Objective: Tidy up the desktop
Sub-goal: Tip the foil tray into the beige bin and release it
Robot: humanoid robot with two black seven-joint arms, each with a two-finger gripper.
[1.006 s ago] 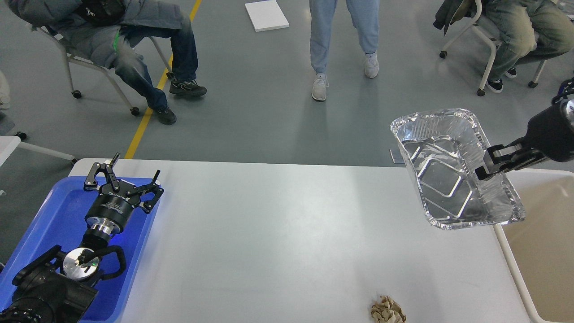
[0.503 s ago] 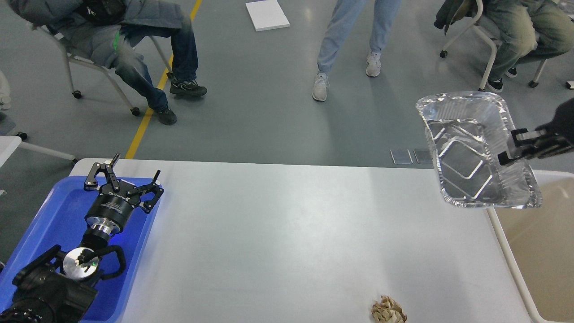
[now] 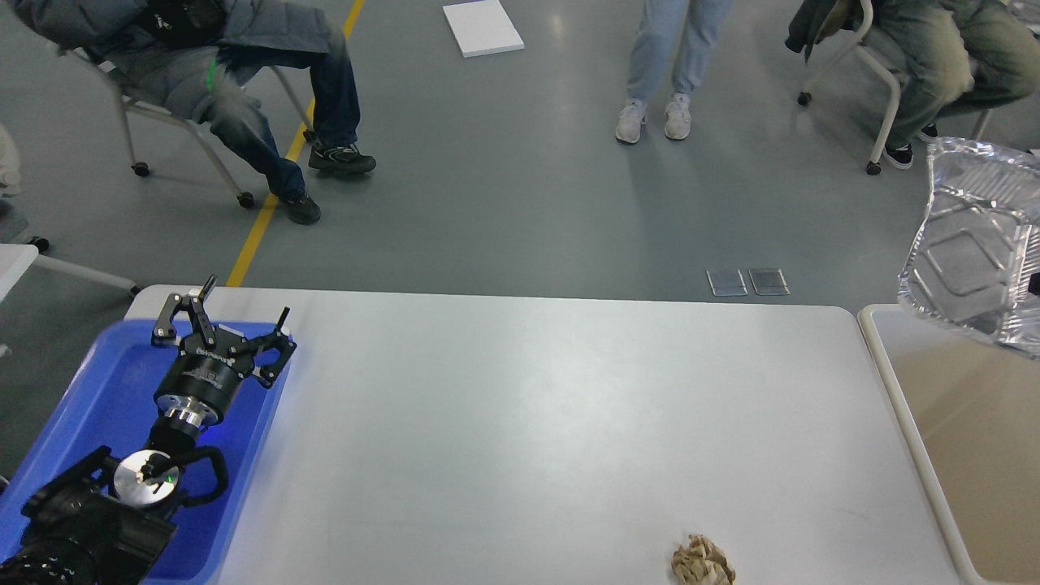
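Note:
The desktop point(image 3: 528, 422) is a large light grey-white tabletop. A crumpled brown paper ball point(image 3: 703, 562) lies on it near the front edge, right of the middle. My left gripper point(image 3: 248, 296) is open and empty, hovering over the far right corner of the blue tray point(image 3: 89, 390). An empty foil tray point(image 3: 975, 252) hangs tilted in the air at the right edge of the view, above the beige bin point(image 3: 887, 382). My right gripper is out of view past the right edge.
The beige bin stands against the desktop's right side. The blue tray sits on its left end, under my left arm. Beyond the far edge, people sit on chairs and one stands on the grey floor.
The foil tray has moved right and up, from above the desktop's right end to above the bin. My right gripper has left the view. My left arm has not moved.

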